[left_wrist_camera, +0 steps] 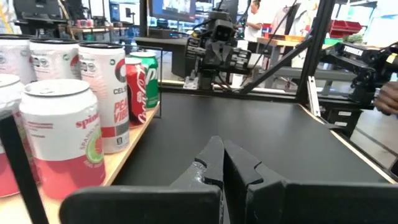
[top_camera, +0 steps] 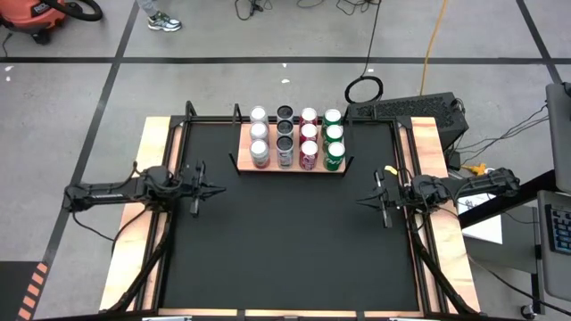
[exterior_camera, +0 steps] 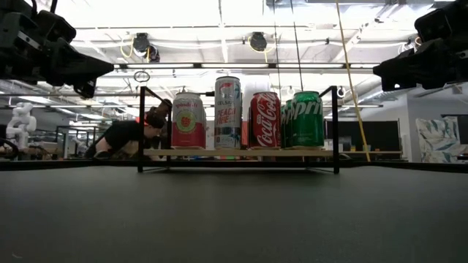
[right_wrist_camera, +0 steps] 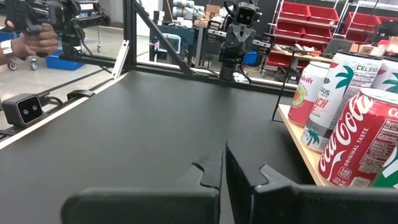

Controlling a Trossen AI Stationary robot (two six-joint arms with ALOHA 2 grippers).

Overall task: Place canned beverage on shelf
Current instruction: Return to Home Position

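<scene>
Parking both arms, nothing in hand, cans all on the shelf.
My left gripper [left_wrist_camera: 221, 158] is clenched on nothing, fingers pressed together, hovering over the black mat [top_camera: 285, 250] at its left side. My right gripper [right_wrist_camera: 224, 168] mirrors it at the right, also closed and empty. Both point inward, well apart from the shelf [top_camera: 268, 170], I'd judge so nothing gets bumped. The shelf sits at the mat's far edge holding twelve cans, four abreast: pink soda can [exterior_camera: 188, 120] front left, then Celsius can [exterior_camera: 227, 113], Coke can [exterior_camera: 265, 120], Sprite can [exterior_camera: 307, 119]. Rear cans probably match their front ones, but that's hard to tell from above.
</scene>
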